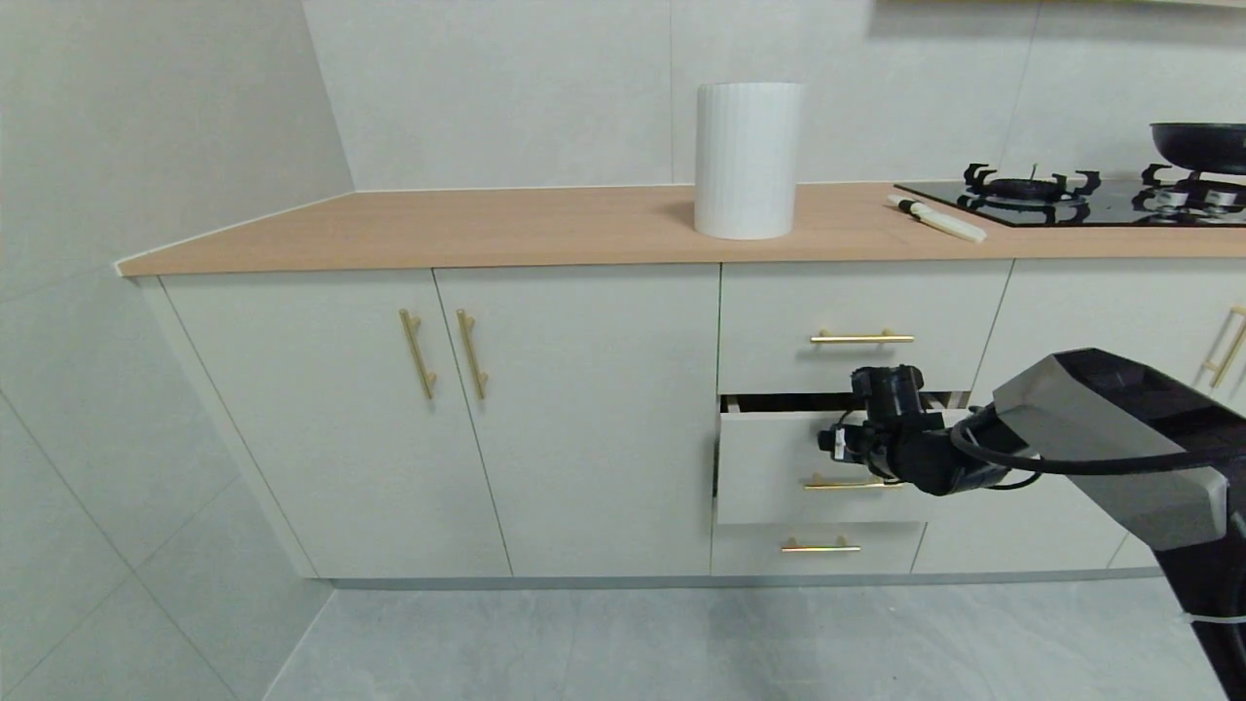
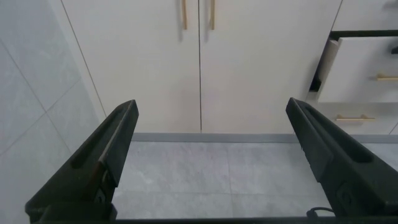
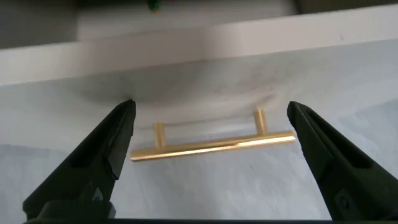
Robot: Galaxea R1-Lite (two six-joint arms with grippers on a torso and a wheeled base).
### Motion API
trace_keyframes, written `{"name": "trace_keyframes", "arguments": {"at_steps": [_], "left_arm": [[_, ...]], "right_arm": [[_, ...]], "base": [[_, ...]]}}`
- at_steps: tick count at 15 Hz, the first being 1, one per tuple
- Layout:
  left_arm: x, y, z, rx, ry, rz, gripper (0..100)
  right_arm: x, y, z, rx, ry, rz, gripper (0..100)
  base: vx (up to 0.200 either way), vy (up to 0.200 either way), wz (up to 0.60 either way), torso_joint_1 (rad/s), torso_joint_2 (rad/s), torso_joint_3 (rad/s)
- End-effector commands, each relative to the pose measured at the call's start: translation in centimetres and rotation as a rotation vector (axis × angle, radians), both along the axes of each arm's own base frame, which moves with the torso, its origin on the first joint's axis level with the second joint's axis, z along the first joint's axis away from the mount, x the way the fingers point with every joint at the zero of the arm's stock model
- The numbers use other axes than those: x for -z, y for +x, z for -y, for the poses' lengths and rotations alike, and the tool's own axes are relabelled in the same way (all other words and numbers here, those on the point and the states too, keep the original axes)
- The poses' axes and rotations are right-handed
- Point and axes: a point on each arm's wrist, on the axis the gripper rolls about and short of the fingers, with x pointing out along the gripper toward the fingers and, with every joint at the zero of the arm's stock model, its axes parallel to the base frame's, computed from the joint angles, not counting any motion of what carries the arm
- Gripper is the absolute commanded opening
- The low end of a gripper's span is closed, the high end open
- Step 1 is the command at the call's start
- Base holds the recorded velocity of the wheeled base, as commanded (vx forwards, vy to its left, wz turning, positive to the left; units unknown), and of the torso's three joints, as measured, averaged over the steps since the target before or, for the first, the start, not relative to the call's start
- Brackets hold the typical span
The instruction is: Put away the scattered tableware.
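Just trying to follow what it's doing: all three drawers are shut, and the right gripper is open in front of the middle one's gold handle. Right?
Not all shut: the middle drawer is pulled out a little, with a dark gap above its front in the head view. The rest holds: the right gripper is open in front of its gold handle.

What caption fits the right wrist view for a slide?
Open right pincer poised before the gold bar handle of a partly open drawer.
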Motion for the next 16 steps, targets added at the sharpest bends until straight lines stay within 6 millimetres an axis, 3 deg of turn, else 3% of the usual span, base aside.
{"name": "trace_keyframes", "arguments": {"at_steps": [1, 16], "left_arm": [[0.0, 0.0, 0.0, -0.001, 0.000, 0.000, 100], [0.0, 0.0, 0.0, -0.001, 0.000, 0.000, 100]], "right_arm": [[1.2, 0.2, 0.2, -0.002, -0.001, -0.021, 100], [2.4, 3.8, 1.7, 0.085, 0.089, 0.088, 100]], "base": [[0.000, 0.000, 0.00, 0.000, 0.00, 0.000], [0.000, 0.000, 0.00, 0.000, 0.00, 0.000]]}}
